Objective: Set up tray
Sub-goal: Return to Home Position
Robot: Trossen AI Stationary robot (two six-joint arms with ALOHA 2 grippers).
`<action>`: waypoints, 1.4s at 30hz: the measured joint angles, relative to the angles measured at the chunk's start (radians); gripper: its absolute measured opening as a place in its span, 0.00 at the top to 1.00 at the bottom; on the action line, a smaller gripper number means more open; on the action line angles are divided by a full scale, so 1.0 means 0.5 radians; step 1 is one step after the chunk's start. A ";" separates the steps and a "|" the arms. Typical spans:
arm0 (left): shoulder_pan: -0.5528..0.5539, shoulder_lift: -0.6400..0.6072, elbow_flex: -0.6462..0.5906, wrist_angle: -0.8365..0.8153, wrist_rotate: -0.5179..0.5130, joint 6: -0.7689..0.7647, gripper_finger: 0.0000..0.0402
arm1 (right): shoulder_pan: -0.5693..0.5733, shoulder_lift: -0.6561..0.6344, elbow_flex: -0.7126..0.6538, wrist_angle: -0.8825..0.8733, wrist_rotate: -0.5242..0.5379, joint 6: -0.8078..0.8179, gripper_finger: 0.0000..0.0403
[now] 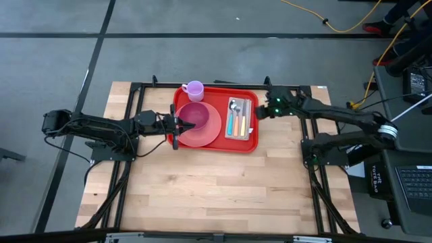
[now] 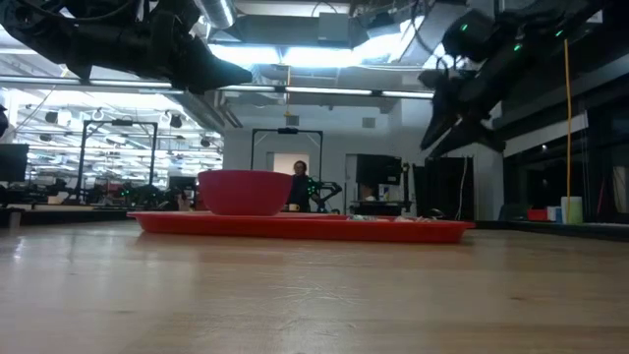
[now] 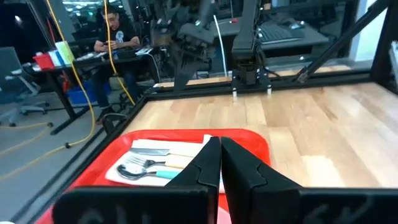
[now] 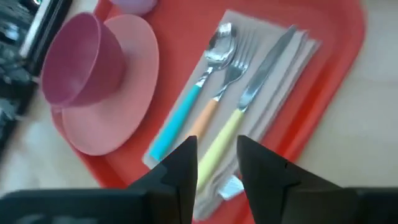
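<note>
The red tray (image 1: 223, 94) lies flat on the wooden table at its far middle. On the tray's left part a magenta bowl (image 1: 194, 115) stands on a salmon-pink plate (image 1: 212, 129), with a lilac cup (image 1: 195, 89) at the far edge. On the right part a napkin (image 4: 292, 74) carries a spoon (image 4: 214, 56), a fork (image 4: 233, 71) and a knife (image 4: 267, 62). My left gripper (image 1: 177, 125) hovers shut over the bowl and plate, pointing almost level. My right gripper (image 4: 216, 165) hangs above the tray's right edge, tilted down, fingers apart with nothing between them.
A black frame (image 1: 135, 94) runs along the table's sides. Bare wood (image 1: 223, 189) spreads from the tray to the near edge. Beyond the table, a person (image 3: 115, 34) sits at a desk, and cables lie on the floor.
</note>
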 joint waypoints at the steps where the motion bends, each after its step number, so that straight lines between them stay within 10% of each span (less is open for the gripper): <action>1: -0.001 0.000 0.000 0.000 0.003 -0.033 0.99 | 0.029 -0.049 0.000 -0.036 0.068 -0.049 0.71; 12: -0.001 0.000 0.000 0.095 0.044 -0.107 0.99 | 0.533 -0.236 0.000 -0.283 0.546 -0.461 0.97; 20: 0.116 -0.203 0.000 0.032 0.419 -0.119 0.99 | 0.846 -0.236 0.000 -0.194 0.800 -0.528 0.99; 42: 0.351 -1.390 -0.536 -0.308 0.391 -0.244 0.99 | 1.195 -0.235 0.000 0.113 1.287 -0.747 0.99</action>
